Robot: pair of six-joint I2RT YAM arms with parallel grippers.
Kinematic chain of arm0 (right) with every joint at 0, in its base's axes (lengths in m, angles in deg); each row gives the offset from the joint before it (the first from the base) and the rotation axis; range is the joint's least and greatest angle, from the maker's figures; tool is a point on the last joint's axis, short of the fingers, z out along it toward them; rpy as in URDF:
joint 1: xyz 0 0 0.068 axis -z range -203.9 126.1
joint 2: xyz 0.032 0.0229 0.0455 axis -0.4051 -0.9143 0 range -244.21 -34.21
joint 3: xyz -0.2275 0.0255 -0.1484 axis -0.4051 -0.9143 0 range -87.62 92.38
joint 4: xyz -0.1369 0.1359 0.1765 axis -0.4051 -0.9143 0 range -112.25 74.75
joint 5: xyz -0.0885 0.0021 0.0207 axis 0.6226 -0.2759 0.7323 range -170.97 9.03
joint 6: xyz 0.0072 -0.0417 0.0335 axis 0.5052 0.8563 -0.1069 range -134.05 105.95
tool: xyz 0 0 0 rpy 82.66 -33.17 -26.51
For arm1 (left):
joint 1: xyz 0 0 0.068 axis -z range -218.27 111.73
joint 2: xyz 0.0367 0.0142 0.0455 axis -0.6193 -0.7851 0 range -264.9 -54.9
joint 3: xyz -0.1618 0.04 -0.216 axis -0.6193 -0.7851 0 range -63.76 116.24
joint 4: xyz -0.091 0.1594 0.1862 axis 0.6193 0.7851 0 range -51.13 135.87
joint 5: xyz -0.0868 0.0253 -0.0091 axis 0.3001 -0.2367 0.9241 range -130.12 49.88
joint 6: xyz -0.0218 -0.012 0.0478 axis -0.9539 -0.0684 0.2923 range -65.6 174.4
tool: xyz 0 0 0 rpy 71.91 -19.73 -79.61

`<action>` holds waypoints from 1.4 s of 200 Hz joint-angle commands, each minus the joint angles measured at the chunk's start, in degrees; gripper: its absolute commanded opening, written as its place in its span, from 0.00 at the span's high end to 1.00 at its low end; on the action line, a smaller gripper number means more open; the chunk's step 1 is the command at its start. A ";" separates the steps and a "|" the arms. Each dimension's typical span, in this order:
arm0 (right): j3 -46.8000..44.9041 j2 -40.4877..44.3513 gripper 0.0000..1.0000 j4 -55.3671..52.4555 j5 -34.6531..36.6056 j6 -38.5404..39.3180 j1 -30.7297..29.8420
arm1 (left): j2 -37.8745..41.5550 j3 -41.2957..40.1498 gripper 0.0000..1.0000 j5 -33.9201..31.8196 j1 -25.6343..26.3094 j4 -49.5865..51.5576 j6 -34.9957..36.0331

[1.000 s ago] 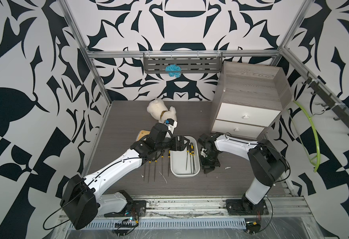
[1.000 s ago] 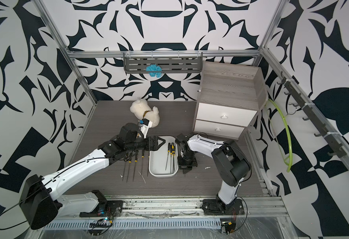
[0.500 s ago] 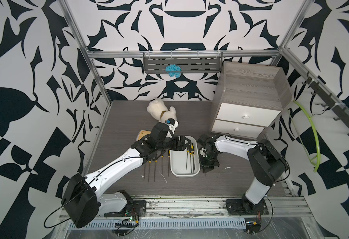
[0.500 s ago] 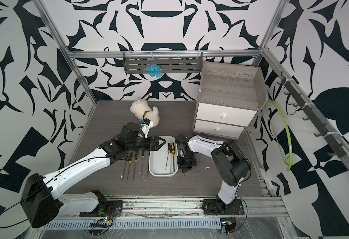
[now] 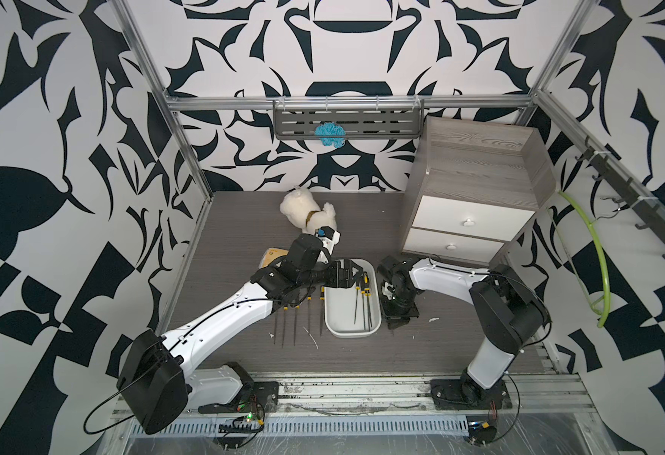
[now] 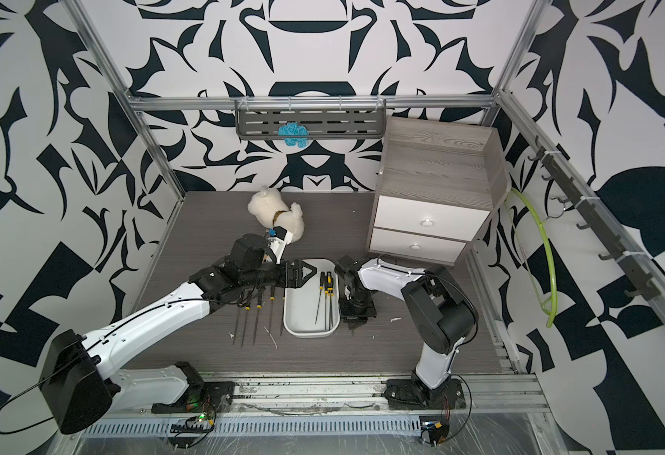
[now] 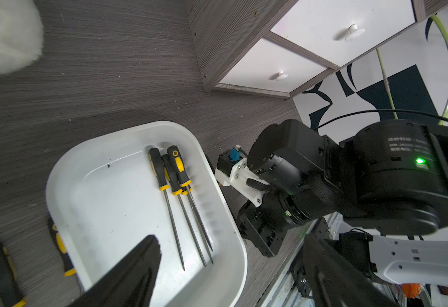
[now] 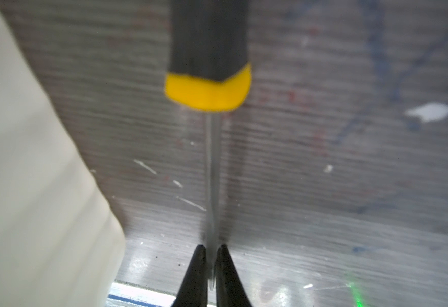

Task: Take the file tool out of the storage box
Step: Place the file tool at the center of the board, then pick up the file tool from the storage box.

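One file [image 8: 208, 90] is out already: it looks set down on the surface [image 8: 323, 159] at the storage box's [image 5: 352, 335] 3 o'clock, shaft between the tips of your right gripper [image 8: 210, 252]. Neither arm has shifted in the last second; those jaws stand all but closed, and whether they still pinch you cannot tell. Only letting go remains. Your left gripper [image 6: 308, 275] hangs wide open and empty over the box's 12 o'clock end, four files [image 7: 176, 186] waiting inside
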State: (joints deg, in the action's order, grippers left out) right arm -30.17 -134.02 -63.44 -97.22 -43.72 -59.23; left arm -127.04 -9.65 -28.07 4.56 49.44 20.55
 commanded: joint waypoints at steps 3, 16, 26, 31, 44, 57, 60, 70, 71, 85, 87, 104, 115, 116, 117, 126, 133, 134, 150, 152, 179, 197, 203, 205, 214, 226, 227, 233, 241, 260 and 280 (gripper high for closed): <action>-0.67 1.03 0.85 -0.50 1.21 0.65 0.25 | -2.23 2.18 0.10 1.04 0.27 1.16 0.88; -0.67 0.84 0.82 -0.53 1.52 0.78 0.19 | -2.90 2.29 0.10 1.13 0.29 1.30 0.89; -0.74 0.88 0.80 -0.51 1.87 1.02 0.25 | -3.33 2.49 0.10 1.22 0.33 1.38 0.89; -0.79 0.98 0.78 -0.51 2.11 1.10 0.24 | -3.56 2.61 0.10 1.22 0.33 1.47 0.89; -0.79 1.48 0.77 -0.63 3.13 1.17 0.23 | -4.18 2.92 0.10 0.86 0.34 2.31 0.97; -0.74 3.13 0.77 -0.98 3.35 1.37 0.26 | -4.95 3.59 0.12 -1.35 0.55 4.17 0.85; -0.80 3.89 0.77 -0.97 3.45 1.25 0.26 | -5.14 3.68 0.12 -2.06 0.65 4.72 0.74; -0.94 7.17 0.77 -0.86 3.88 0.81 0.25 | -6.19 4.38 0.16 -3.82 0.89 6.09 0.47; -0.94 7.48 0.77 -0.86 3.87 0.74 0.26 | -6.36 4.45 0.17 -3.98 0.96 6.33 0.46; -0.68 12.16 0.77 -1.27 5.34 0.36 0.26 | -9.22 6.08 0.23 -4.99 1.50 8.46 0.45; -0.57 12.84 0.77 -1.40 5.75 0.39 0.26 | -9.79 6.31 0.25 -4.97 1.61 8.58 0.45; 0.86 17.45 0.77 -2.07 10.04 0.96 0.24 | -14.96 8.17 0.33 -4.41 2.49 8.33 0.50; 1.86 19.48 0.77 -1.25 12.16 1.94 0.60 | -18.61 9.27 0.38 -4.21 3.02 7.45 0.14; 1.87 19.66 0.77 -1.10 12.27 2.05 0.65 | -18.89 9.40 0.39 -4.09 3.04 7.36 0.12; 1.96 19.79 0.77 -0.98 12.37 2.10 0.68 | -19.17 9.59 0.39 -4.03 3.04 7.32 0.11; 2.22 20.99 0.77 1.04 12.63 2.62 1.10 | -22.08 10.78 0.45 -3.84 3.14 6.91 -0.45; 2.10 21.71 0.77 3.18 12.03 2.88 1.46 | -23.97 11.67 0.48 -3.95 3.22 6.60 -0.68; 1.99 21.82 0.77 3.62 11.90 2.92 1.57 | -24.30 11.79 0.48 -4.05 3.23 6.59 -0.73; 0.65 23.11 0.78 9.72 10.00 3.30 2.35 | -27.81 13.16 0.49 -4.87 3.31 5.73 -0.96; 0.47 23.26 0.78 10.53 9.88 3.37 2.37 | -28.17 13.27 0.49 -4.98 3.34 5.55 -0.96; -2.95 24.30 0.79 19.83 9.51 4.35 2.72 | -32.46 15.54 0.51 -7.85 3.32 6.23 -0.44; -4.50 24.40 0.79 22.38 9.20 5.40 2.91 | -35.17 17.56 0.51 -8.83 3.40 7.78 0.14; -4.77 24.47 0.79 22.66 8.97 5.86 2.92 | -36.06 18.19 0.51 -9.04 3.49 8.10 0.44; -4.86 24.48 0.79 22.64 8.94 5.92 2.97 | -36.34 18.39 0.51 -9.04 3.53 8.14 0.51; -5.33 24.70 0.79 22.67 8.71 6.43 3.01 | -37.28 18.94 0.51 -10.05 3.62 8.35 0.70; -6.17 25.31 0.79 22.85 8.44 6.75 3.06 | -38.46 20.48 0.52 -12.18 3.97 10.31 1.35; -6.23 25.38 0.79 22.86 8.39 6.74 3.07 | -38.53 20.63 0.53 -12.42 3.99 10.55 1.38; -6.86 25.89 0.79 23.16 8.05 6.72 3.02 | -39.07 21.47 0.56 -13.84 4.18 11.59 2.01; -7.61 26.85 0.79 23.98 7.36 6.52 2.99 | -39.34 22.08 0.60 -15.82 4.36 12.41 2.58; -8.98 28.88 0.79 24.60 7.48 6.24 2.99 | -38.42 21.57 0.62 -18.24 4.37 12.86 3.17; -9.71 29.85 0.79 24.62 8.51 6.12 3.07 | -37.48 20.67 0.64 -18.82 4.39 12.33 3.16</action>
State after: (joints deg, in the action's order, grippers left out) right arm -39.37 -106.46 -41.12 -89.13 -38.08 -56.48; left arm -165.84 11.18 -43.48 8.69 59.41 22.30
